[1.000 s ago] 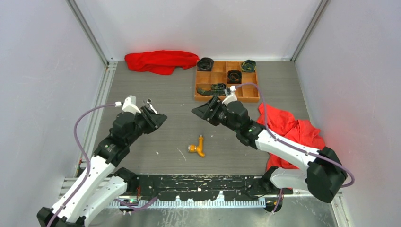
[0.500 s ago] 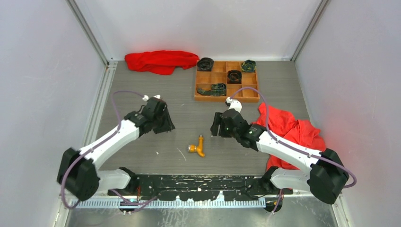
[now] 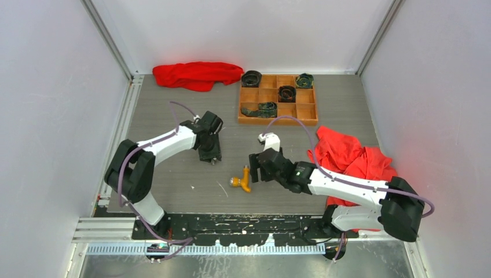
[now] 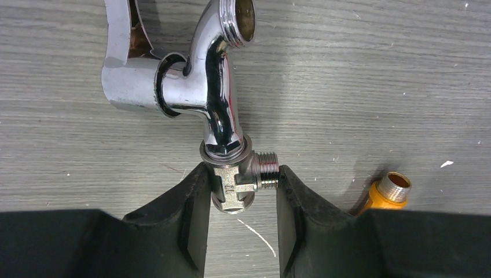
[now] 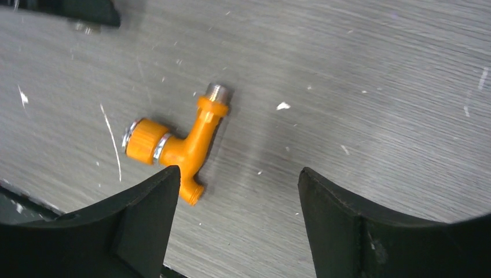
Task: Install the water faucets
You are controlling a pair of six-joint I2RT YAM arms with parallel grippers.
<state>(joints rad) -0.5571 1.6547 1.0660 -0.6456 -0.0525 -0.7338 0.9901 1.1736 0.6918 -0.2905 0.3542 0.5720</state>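
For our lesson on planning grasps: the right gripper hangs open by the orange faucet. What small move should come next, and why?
Probably shift the right gripper sideways until the orange faucet lies centred between its open fingers: in its wrist view the faucet sits close to one finger, well off the middle of the gap.

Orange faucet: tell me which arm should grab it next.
Right. The right gripper hovers open and empty right by the orange faucet, while the left gripper is shut on the silver faucet.

Was a lab test cell, white panel walls boxed in a grey brushed tabletop, black perforated mounting rail at its front.
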